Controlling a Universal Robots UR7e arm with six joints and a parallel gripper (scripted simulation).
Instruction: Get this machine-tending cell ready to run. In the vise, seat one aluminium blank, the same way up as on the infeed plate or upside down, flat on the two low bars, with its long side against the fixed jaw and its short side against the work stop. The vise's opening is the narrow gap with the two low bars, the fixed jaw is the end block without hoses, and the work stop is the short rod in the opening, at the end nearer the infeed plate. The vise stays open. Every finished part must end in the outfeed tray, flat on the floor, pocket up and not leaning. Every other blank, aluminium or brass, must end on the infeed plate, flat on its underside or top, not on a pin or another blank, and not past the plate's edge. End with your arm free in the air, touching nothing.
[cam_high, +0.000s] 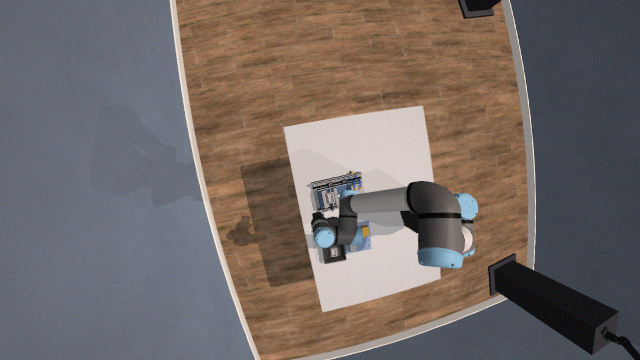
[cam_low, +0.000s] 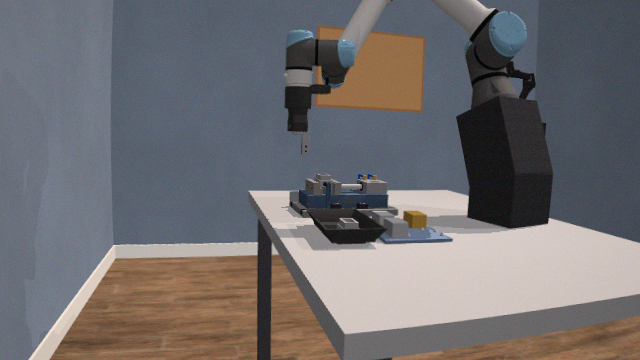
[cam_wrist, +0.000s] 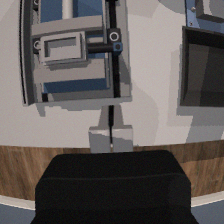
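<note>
The gripper (cam_low: 304, 145) hung high in the upper middle of the exterior view, jaws together and gripping nothing. One part (cam_low: 348, 222) already lay pocket up in the tray (cam_low: 371, 233) at centre. A second part (cam_wrist: 62, 47) sat on the vise (cam_wrist: 75, 82) in the wrist view's upper left and, by my reading, had yet to go to the tray. On the plate (cam_low: 440, 238), right of the tray, lay a grey blank (cam_low: 395, 226) and a brass blank (cam_low: 415, 219). No blank appeared seated in the vise.
</note>
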